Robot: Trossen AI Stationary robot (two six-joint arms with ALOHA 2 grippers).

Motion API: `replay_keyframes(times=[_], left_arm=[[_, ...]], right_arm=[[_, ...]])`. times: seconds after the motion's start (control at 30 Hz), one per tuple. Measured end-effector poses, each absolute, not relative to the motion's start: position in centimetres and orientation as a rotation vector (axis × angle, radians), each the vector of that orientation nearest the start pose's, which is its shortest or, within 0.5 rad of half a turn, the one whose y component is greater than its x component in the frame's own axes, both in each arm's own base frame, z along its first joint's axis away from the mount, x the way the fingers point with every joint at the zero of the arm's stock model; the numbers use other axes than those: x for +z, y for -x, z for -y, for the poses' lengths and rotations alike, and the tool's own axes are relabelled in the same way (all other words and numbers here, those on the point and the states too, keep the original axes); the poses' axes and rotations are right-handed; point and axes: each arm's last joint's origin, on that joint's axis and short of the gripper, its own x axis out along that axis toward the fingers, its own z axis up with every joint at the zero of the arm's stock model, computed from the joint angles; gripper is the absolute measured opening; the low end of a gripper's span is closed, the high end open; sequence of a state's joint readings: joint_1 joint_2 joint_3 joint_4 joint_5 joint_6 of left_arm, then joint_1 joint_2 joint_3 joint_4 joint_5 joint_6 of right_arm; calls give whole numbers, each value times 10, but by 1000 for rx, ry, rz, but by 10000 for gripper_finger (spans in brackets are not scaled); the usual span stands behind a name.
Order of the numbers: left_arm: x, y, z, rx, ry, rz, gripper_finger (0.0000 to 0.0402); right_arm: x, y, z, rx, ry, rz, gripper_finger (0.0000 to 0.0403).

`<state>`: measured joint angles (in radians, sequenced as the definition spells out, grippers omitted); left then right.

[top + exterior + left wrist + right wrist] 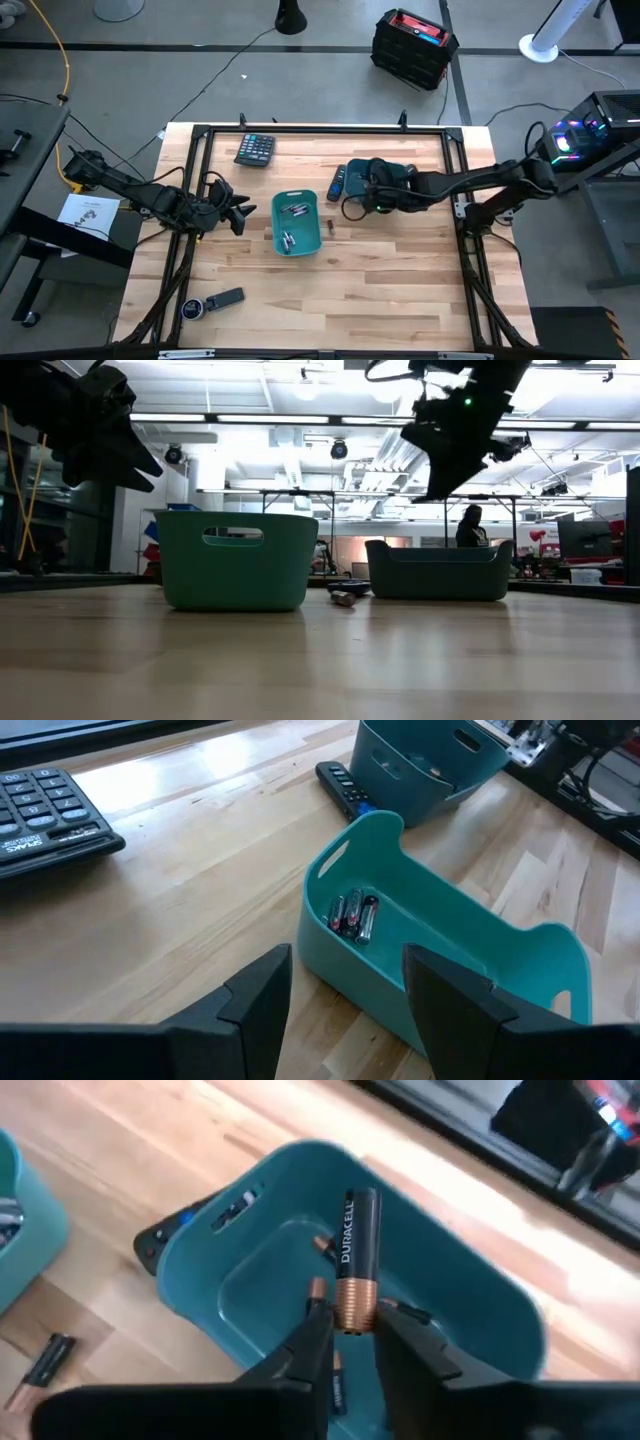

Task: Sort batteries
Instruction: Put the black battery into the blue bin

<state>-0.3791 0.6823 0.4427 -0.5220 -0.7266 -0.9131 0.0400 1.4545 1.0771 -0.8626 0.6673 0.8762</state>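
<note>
Batteries are the objects being sorted, and one is in the air: a black-and-copper Duracell battery, pinched at its copper end by the right gripper and standing upright above the dark teal bin. That bin sits just right of centre on the tabletop, with a few batteries already lying on its floor. A black remote control lies touching its left side. A lighter teal bin stands near the middle of the tabletop and holds two small clusters of batteries. One loose battery lies on the wood just beside this lighter bin, on its right.

The step in hand looks like dropping the held cell into the dark bin. To do it well, the gripper should stay centred over the bin's opening, well inside the rim, and come lower before letting go, so the battery does not bounce out.

The right arm reaches in from the right edge, stretched nearly level, wrist angled down over the bin. The left arm comes from the left edge; the left gripper hovers off the wood just left of the lighter bin, fingers spread apart and holding nothing. A dark big-button remote control rests near the far edge.
</note>
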Motion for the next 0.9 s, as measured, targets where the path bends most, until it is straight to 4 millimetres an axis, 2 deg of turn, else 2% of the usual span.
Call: replay_keyframes(times=[0.17, 0.3, 0.4, 0.5, 0.67, 0.9], left_arm=[[208, -130, 31, 585, 470, -441, 181], [208, -130, 31, 585, 472, -440, 181], [208, -130, 31, 582, 474, -441, 181], [209, -130, 31, 582, 475, -440, 181], [208, -130, 31, 585, 487, -437, 181], [209, -130, 31, 587, 498, -435, 181]], right_arm=[[249, -275, 17, -952, -368, -798, 133], [252, -280, 15, -898, -424, -759, 182], [255, -295, 1, -698, -515, -710, 200], [251, -315, -25, -468, -510, -685, 203], [209, -337, -56, -424, -514, -754, 204], [145, -358, -67, -544, -555, -858, 204]])
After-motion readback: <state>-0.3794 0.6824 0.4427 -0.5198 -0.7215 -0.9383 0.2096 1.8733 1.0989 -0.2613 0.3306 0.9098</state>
